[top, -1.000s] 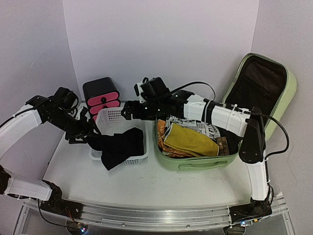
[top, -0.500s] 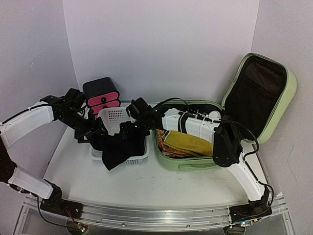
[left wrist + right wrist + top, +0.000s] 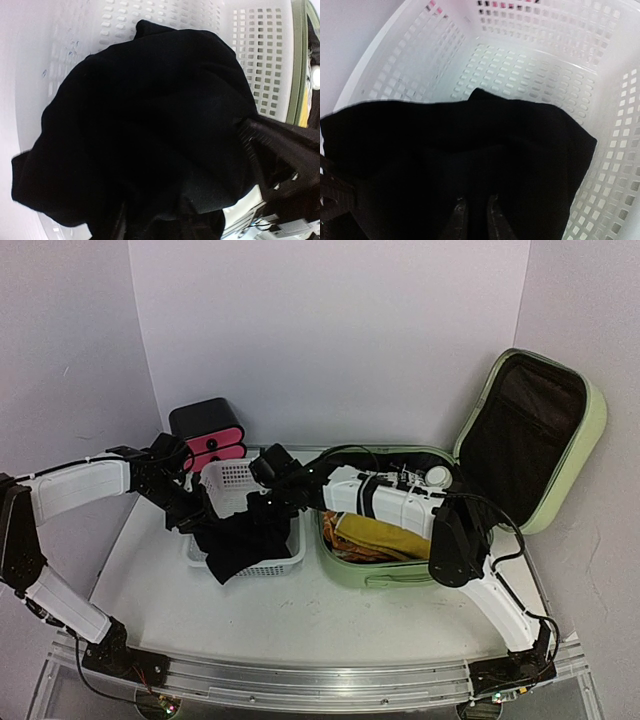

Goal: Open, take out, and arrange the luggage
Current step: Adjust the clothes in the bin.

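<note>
I'm pinching the black garment [image 3: 470, 150] in the narrowed right claw [image 3: 476, 220], likely gathering it into the basket [image 3: 530, 75] below; left claw [image 3: 200, 523] alongside is buried, state untellable.

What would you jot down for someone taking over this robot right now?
Right gripper: shut on black cloth over the basket.
Left gripper: at the same cloth, grip hidden.
Luggage: open, lid up, yellow cloth inside.
Done: luggage opened; black cloth out, draped over basket's front rim.
Left: take out and arrange the rest.
</note>
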Available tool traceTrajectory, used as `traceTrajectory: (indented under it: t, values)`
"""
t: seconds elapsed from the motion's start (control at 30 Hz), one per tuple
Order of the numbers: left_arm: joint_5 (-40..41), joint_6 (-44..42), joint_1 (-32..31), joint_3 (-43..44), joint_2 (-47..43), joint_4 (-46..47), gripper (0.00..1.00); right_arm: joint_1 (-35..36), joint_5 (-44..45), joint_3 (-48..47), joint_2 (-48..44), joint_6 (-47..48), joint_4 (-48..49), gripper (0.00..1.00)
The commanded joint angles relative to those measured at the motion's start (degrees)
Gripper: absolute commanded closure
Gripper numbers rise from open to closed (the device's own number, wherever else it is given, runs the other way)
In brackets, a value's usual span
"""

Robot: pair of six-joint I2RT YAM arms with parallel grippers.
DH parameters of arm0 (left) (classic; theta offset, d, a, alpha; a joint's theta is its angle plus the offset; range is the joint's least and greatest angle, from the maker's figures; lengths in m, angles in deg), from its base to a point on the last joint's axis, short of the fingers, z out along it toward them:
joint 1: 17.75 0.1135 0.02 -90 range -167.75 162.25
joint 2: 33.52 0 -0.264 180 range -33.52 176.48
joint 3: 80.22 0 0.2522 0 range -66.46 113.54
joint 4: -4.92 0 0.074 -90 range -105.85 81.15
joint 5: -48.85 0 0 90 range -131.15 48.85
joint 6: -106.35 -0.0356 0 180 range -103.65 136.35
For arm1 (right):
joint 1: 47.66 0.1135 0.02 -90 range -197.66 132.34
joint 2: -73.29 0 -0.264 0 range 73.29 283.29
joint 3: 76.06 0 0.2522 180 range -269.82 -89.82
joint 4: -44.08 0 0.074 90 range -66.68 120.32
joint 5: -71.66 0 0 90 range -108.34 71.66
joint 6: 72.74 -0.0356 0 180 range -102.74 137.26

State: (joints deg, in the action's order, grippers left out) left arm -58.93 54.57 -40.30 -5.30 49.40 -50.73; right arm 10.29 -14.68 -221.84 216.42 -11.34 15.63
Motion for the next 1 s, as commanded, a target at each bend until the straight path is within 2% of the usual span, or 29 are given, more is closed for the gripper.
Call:
traceTrajectory:
  t: [0.0,0.07,0.17,0.23,0.4,0.63,0.8,0.97]
  values:
    - [2.4,-0.7,0.1,-1.2,0.6,7.7,0.76,0.1,6.8,1.8,-5.9,-1.0,4.5,0.95]
    - [4.2,-1.8,0.1,-1.3,1.3,10.6,0.82,0.2,10.0,3.8,-7.9,-1.8,6.1,1.0]
    - [7.9,-4.8,0.1,0.7,3.3,13.3,0.96,0.2,12.4,7.9,-10.7,-2.4,9.1,1.0]
    - [9.9,-7.4,0.1,2.4,5.2,15.1,1.0,0.2,13.7,10.3,-12.2,-3.0,10.7,1.0]
    - [14.2,-12.5,0.2,5.7,8.5,19.8,1.0,0.2,15.8,13.5,-13.8,-4.0,12.7,1.0]
    - [16.0,-16.6,0.8,5.0,11.1,25.4,1.0,0.2,22.0,18.3,-12.1,-7.0,15.4,1.0]
    - [13.7,-15.4,1.6,4.9,13.9,21.7,1.0,0.1,23.4,15.3,-8.3,-5.4,15.5,0.91]
    - [17.2,-13.4,1.6,0.1,9.2,20.2,1.0,-0.2,26.3,13.3,-7.6,-0.9,16.3,0.89]
